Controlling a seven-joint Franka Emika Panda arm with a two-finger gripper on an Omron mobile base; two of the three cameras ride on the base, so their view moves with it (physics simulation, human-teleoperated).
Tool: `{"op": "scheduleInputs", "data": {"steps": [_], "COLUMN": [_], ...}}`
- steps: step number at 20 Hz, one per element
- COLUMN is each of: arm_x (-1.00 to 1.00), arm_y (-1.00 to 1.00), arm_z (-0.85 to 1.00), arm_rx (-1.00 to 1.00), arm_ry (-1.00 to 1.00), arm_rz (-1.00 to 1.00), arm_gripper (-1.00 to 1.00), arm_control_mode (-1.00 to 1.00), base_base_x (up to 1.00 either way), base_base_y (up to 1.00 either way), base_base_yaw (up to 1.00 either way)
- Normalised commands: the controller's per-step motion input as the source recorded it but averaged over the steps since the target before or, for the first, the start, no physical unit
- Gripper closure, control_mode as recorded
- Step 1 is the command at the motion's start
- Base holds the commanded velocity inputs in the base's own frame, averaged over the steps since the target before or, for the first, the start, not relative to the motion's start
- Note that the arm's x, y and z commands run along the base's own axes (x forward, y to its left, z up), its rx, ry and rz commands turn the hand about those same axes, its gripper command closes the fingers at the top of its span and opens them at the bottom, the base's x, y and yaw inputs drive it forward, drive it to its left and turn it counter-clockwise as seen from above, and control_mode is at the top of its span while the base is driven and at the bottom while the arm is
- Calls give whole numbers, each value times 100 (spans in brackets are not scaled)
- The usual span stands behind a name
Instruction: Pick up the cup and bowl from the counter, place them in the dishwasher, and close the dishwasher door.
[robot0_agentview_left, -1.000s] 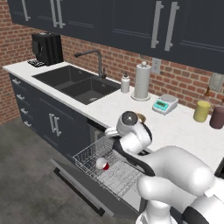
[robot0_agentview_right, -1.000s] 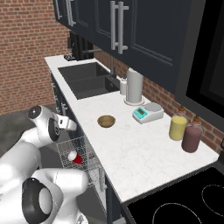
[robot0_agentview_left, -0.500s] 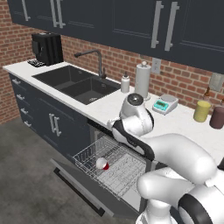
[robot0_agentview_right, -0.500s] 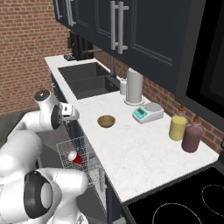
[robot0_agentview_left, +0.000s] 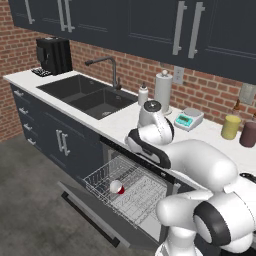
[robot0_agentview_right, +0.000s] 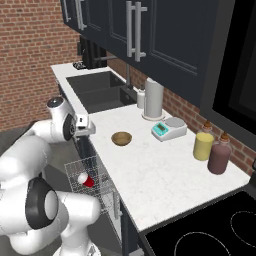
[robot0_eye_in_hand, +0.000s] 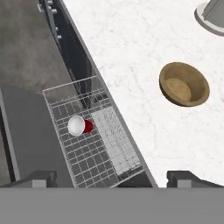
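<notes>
Red cup (robot0_eye_in_hand: 80, 126) in dishwasher (robot0_eye_in_hand: 89, 144); bowl (robot0_eye_in_hand: 184, 84) on counter (robot0_eye_in_hand: 131, 52).

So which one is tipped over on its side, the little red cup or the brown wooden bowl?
The small red plastic cup. It lies on its side in the pulled-out wire rack, showing its white inside. The round tan-brown wooden bowl sits upright on the white counter.

1 cup (robot0_eye_in_hand: 79, 125), 1 bowl (robot0_eye_in_hand: 184, 84), 2 jars (robot0_agentview_right: 203, 146), 1 scale (robot0_agentview_right: 169, 128), 1 paper-towel roll (robot0_agentview_right: 153, 98).
</notes>
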Motion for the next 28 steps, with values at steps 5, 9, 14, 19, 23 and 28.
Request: {"op": "scheduleInputs", "data": {"steps": [5,9,14,19,23,28], "arm_x": [26,32,37,43,37,28], "arm_y": [-33,-47,-38,-16,-11,-10], "arm_z": [-4,0,-3,-10,-27,-27], "arm_rx": [-4,0,0,-6,-9,-5], "arm_ry": [1,16,27,15,6,4], "arm_rz": [0,1,4,0,0,1], "arm_gripper": [-100,-100,-100,-100,-100,-100], "arm_control_mode": [-100,-100,-100,-100,-100,-100], "base_base_x": [0,0,0,0,0,0], "base_base_y": [0,0,0,0,0,0], "base_base_yaw": [0,0,0,0,0,0]}}
